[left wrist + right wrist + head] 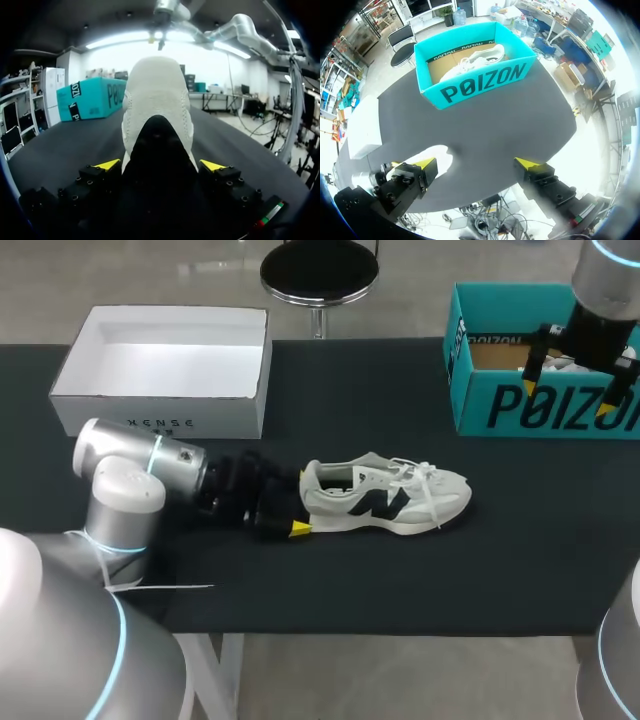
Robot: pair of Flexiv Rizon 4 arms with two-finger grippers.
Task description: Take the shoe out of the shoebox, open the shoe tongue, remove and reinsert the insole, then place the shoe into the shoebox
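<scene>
A white sneaker with a dark logo (pixel 385 495) stands on its sole on the black table, toe to the right. My left gripper (pixel 298 505) is at its heel. In the left wrist view the heel (pixel 157 100) stands between the open fingers of that gripper (pixel 160 165), and I cannot see a firm grip. The teal shoebox (pixel 520 405) stands at the back right. My right gripper (pixel 565 398) hangs open in front of it with nothing between its fingers. In the right wrist view, ahead of that gripper (pixel 476 164), the teal shoebox (pixel 480 87) holds a second white shoe (pixel 475 60).
An open white box (pixel 165 415) stands at the back left of the table. The teal shoebox (pixel 92 97) also shows beyond the sneaker in the left wrist view. Bare black tabletop (pixel 400 580) lies in front of the sneaker.
</scene>
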